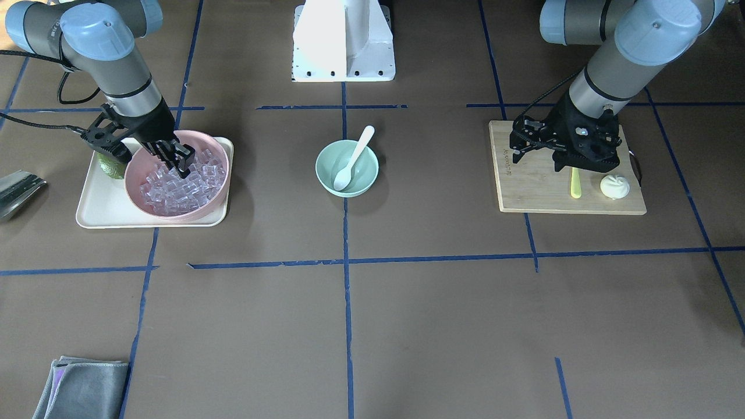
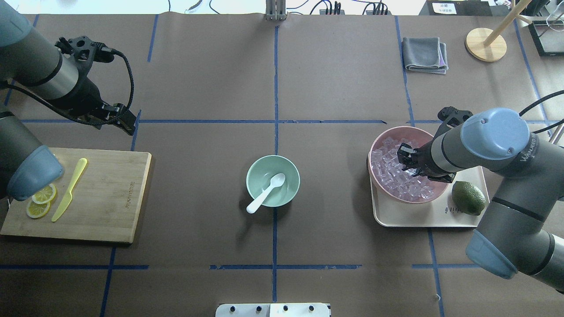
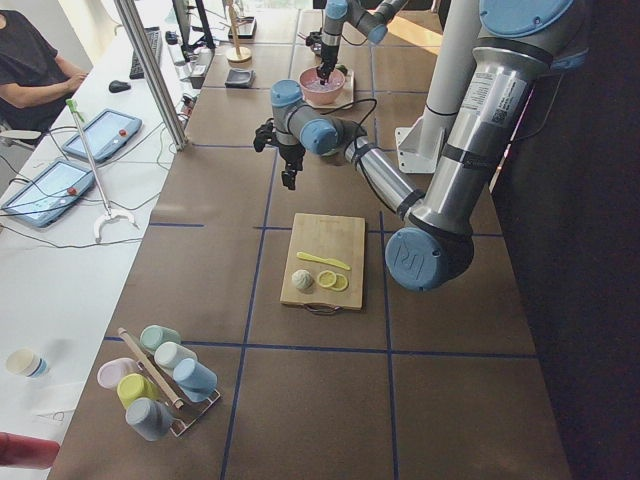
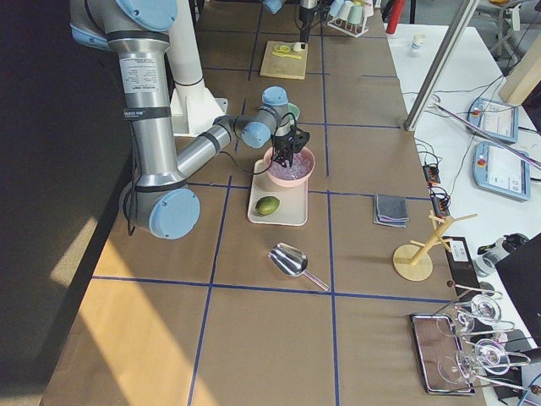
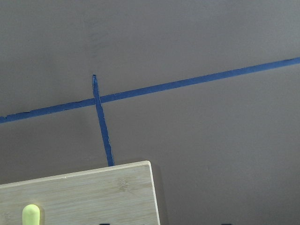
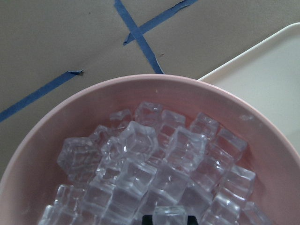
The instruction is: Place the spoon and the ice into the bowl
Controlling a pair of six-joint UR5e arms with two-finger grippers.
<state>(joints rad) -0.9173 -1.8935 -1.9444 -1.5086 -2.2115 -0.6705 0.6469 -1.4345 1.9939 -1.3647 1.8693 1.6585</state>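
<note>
Left gripper (image 2: 128,123) spread wide, empty, hanging over bare table just past the board's (image 2: 110,193) far corner. On board: yellow knife (image 2: 69,189), lemon slices (image 2: 42,200). Mid-table, bowl (image 2: 264,172) with spoon (image 2: 266,193) in it, scoop inside, handle leaning out over the near rim. Well apart to the right, ice (image 2: 387,169) heaped in pink bowl (image 2: 398,130) on tray (image 2: 423,218), lime (image 2: 468,198) beside. Right gripper (image 6: 168,219) down among the cubes, jaws narrowed onto one.
</note>
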